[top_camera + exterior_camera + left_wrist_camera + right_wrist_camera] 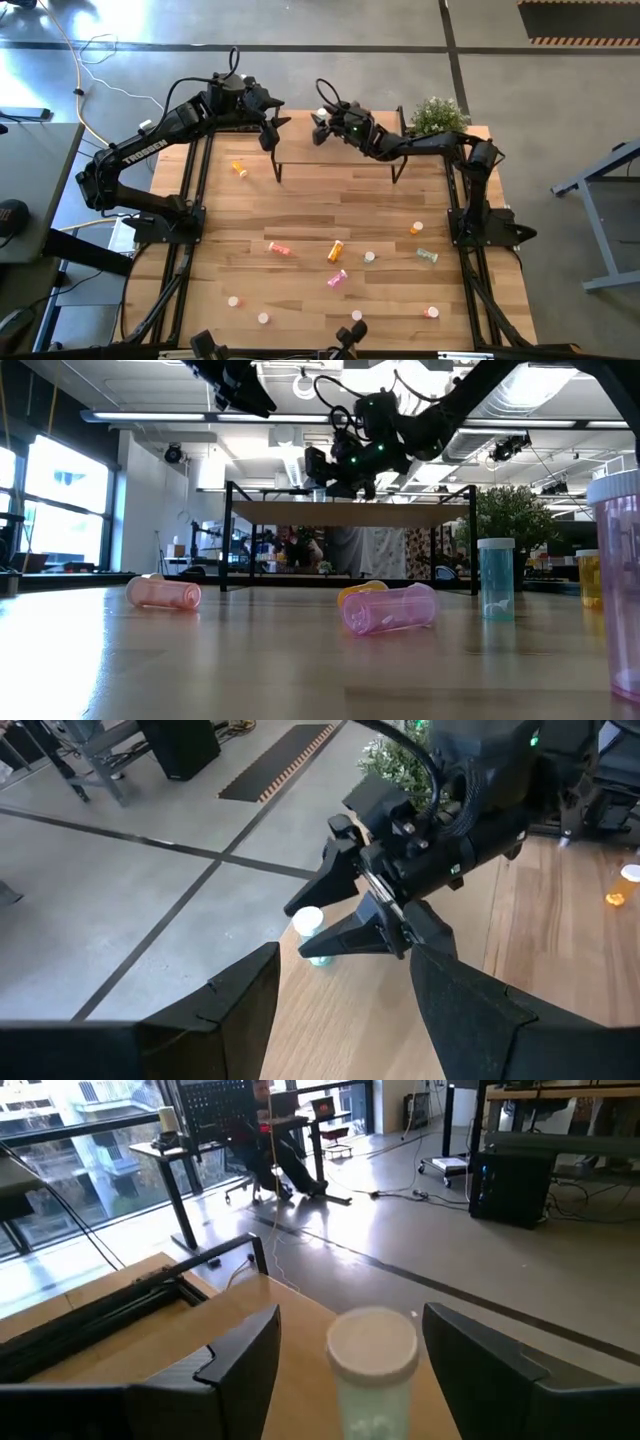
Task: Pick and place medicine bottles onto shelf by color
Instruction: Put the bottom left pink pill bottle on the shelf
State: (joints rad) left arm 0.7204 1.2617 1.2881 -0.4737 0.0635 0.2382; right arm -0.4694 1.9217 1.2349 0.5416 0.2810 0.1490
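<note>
The shelf (335,150) stands at the table's far middle, and its light-wood top also shows in the low view (350,512). A greenish medicine bottle with a white cap (308,927) stands upright on the shelf's far left part. My right gripper (318,128) is open, with one finger on each side of this bottle (372,1350) and a gap to each. My left gripper (272,135) hovers open over the shelf's left end, nothing between its fingers, facing the right gripper. Several more bottles lie or stand on the tabletop nearer the front.
Loose bottles are scattered on the planks: an orange one (239,168) at the left, a red one (279,248), an orange one (336,250), a pink one (337,280) and a green one (427,256). A potted plant (437,115) stands by the shelf's right end.
</note>
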